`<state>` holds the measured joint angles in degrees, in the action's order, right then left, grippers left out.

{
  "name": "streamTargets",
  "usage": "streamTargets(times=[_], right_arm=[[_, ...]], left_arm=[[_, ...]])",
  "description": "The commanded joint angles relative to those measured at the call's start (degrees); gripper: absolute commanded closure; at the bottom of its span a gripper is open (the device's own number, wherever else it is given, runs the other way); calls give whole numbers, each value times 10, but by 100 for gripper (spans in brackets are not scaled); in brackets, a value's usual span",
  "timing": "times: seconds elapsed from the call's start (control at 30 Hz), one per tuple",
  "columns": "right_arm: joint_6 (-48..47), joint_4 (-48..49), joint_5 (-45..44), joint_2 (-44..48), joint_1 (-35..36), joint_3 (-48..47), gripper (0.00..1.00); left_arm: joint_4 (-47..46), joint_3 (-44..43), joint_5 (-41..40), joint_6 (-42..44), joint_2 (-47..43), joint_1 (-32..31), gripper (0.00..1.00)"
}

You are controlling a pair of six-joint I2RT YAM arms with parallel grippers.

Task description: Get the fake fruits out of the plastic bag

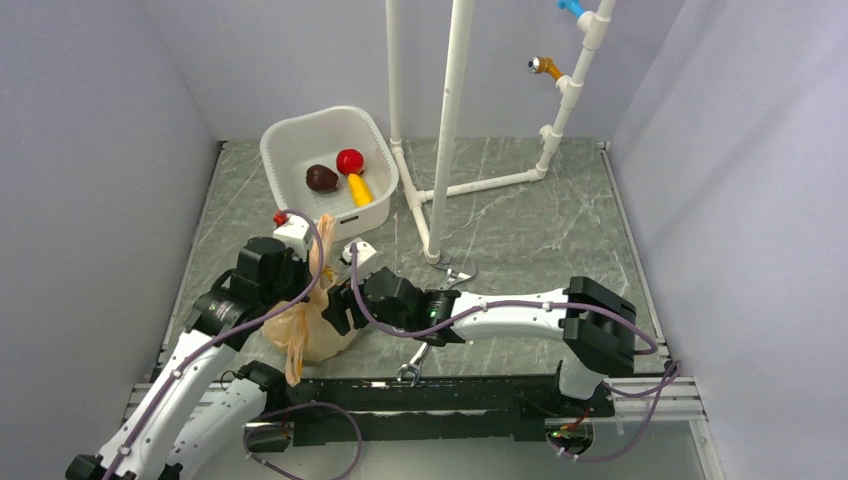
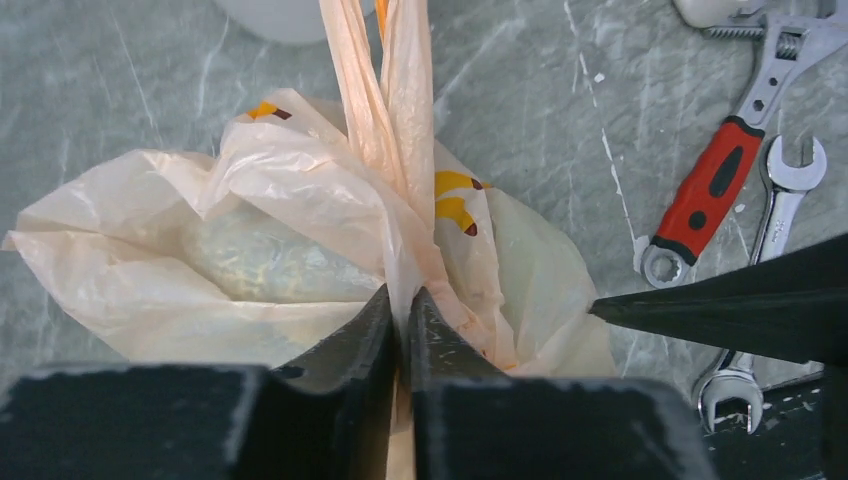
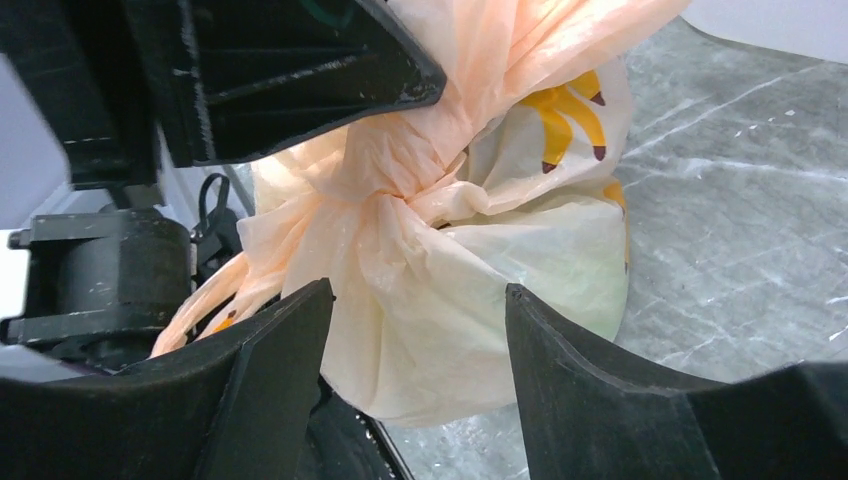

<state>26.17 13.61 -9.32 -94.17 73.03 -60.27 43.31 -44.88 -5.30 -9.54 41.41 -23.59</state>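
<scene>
— The left gripper (image 2: 405, 312) is clamped tight on the twisted handles of that thin, crinkly, peach-coloured translucent plastic bag (image 2: 300, 215). Its fingers are pressed together with the film between them.

— And the right gripper (image 3: 415, 300)?

— Spread wide, with one black finger (image 3: 270, 370) on each side of the bag's bulging body, just below the knot. I can't tell whether they touch it.

— Where's the bag?

— At the near edge of the grey marble-patterned table (image 1: 520, 220), between the two arms, with one handle end hanging loose toward that edge. I can't tell whether its bottom rests on the table.

— Any writing on it?

— What I can make out is a print of small yellow bananas with brown tips. A pale green lump (image 2: 265, 262) shows through the film.

— Any fruit outside it?

— A yellow toy fruit (image 1: 358, 188) lies in the white rigid plastic tub (image 1: 290, 150) at the far left. It's beside a shiny red ball (image 1: 349, 160) and a dark maroon-brown fruit (image 1: 321, 178).

— Tools?

— A red-handled adjustable wrench (image 2: 715, 190) and a plain silver spanner (image 2: 785, 195) lie on the table near the bag.
</scene>
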Motion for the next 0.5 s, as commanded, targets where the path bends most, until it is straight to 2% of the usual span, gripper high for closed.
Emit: streamTargets(times=[0.0,0.17,0.2,0.3,0.47], right_arm=[[0,15,-72,-25,27,-52,35],[-11,10,-122,-57,49,-87,36],[-8,5,-133,-62,51,-94,36],[11,-37,-179,-81,54,-120,37],[22,-63,-206,-98,55,-125,58]], left_arm=[[-82,24,38,30,-58,0,90],[-100,40,47,27,-90,0,95],[-100,41,43,27,-90,0,100],[-102,40,41,33,-80,0,100],[-86,27,32,34,-56,0,100]])
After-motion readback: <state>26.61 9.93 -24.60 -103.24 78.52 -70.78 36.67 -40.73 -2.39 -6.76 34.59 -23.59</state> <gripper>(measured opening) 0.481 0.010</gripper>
